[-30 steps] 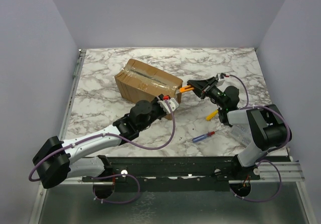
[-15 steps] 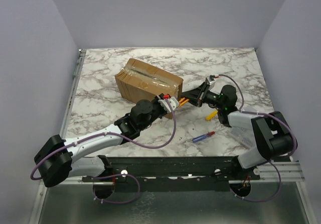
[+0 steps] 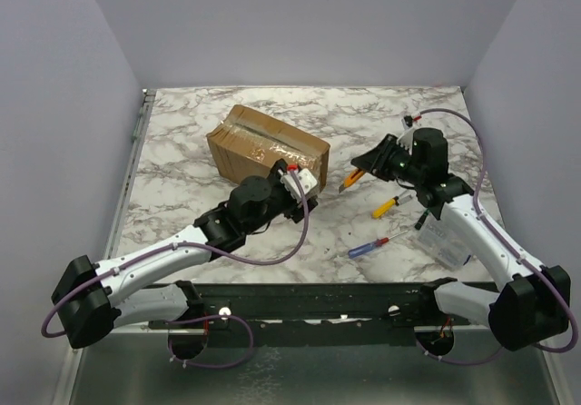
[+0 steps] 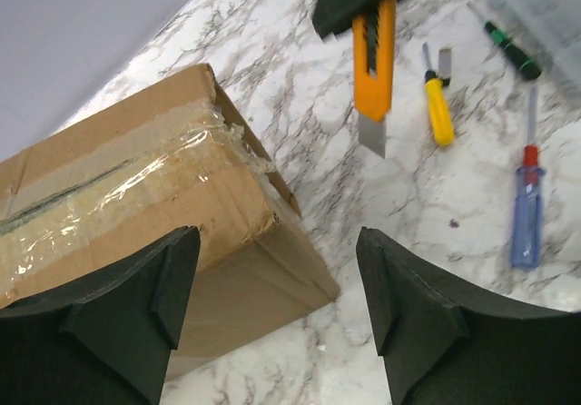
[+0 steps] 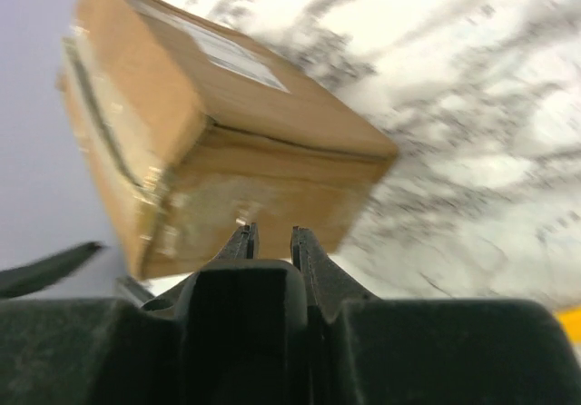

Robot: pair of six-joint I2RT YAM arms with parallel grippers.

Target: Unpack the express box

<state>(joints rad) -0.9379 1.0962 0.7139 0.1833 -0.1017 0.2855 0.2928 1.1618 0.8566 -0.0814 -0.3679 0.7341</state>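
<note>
Right gripper (image 3: 370,162), clamped on the utility knife (image 4: 375,69), has drawn clear to the right of the taped express box (image 3: 268,143) at mid-table, and left gripper (image 4: 272,246) has opened empty beside it, with the tape at the box's right end already cut.

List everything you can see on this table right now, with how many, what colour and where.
express box: one, brown, taped seams, left of centre towards the back of the table
utility knife: one, orange, blade out, held above the table right of the box
yellow screwdriver: one, yellow handle, lying right of the knife
blue screwdriver: one, blue with a red collar, nearer the front edge
green screwdriver: one, dark green, beside the clear case
clear case: one, transparent, right side
table: one, white and grey marble
left end effector: open, empty, at the box's near corner
right end effector: shut on the utility knife
</note>
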